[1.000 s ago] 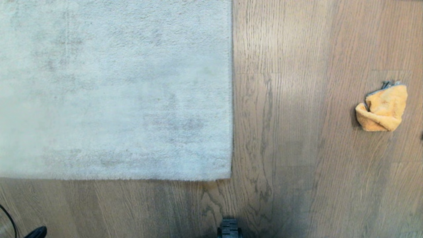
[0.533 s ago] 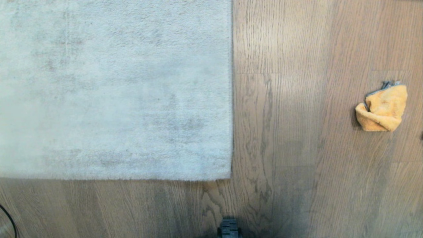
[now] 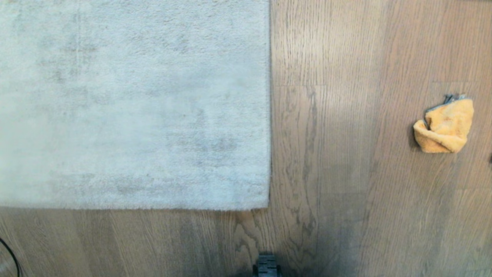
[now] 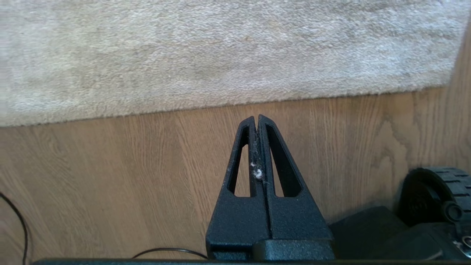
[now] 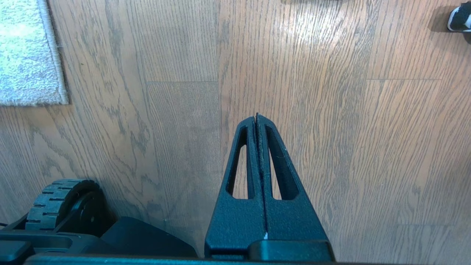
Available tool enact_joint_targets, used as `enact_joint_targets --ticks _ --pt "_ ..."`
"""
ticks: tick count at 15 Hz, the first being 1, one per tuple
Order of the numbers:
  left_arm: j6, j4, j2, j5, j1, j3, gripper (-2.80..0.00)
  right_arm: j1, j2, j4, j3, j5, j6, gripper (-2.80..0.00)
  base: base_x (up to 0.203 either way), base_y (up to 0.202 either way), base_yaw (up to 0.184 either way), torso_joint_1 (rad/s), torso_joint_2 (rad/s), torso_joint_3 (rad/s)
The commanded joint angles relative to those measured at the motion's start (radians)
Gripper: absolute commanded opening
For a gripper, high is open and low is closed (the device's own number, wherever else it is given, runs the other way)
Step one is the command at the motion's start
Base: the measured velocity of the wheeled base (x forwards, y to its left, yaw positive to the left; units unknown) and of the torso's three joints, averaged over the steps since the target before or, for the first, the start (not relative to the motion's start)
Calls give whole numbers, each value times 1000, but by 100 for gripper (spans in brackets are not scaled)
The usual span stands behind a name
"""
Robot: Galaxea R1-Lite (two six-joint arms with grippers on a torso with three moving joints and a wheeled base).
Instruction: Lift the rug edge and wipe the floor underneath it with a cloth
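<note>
The pale grey rug (image 3: 134, 104) lies flat on the brown wood floor (image 3: 346, 173). Its right rug edge (image 3: 270, 100) runs straight up the middle of the head view, and its near edge (image 3: 134, 209) runs across. An orange-yellow cloth (image 3: 444, 125) lies bunched on the floor far to the right, clear of the rug. Neither arm shows in the head view. My left gripper (image 4: 256, 117) is shut and empty over bare floor, short of the rug's near edge (image 4: 220, 104). My right gripper (image 5: 256, 117) is shut and empty over bare floor, with the rug's corner (image 5: 29, 55) off to one side.
A wheel of my base (image 3: 266, 267) shows at the bottom centre, also as a wheel (image 4: 438, 187) and a wheel (image 5: 59, 206) in the wrist views. A thin black cable (image 4: 16, 221) lies on the floor. A shoe tip (image 5: 460, 16) sits at the far corner.
A dark part of my left arm at the bottom left of the head view has drawn out of the picture. The rug and the cloth have not moved.
</note>
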Motion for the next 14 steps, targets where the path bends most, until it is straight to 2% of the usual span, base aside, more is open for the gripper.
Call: enact_joint_targets --ticks 1,14 --pt "0 -1 -4 4 0 0 -280 0 2 0 0 1 -1 -280 0 0 0 0 0 0" --pt "2 1 -4 3 0 1 -280 0 2 0 0 0 -1 -280 0 0 0 0 0 0"
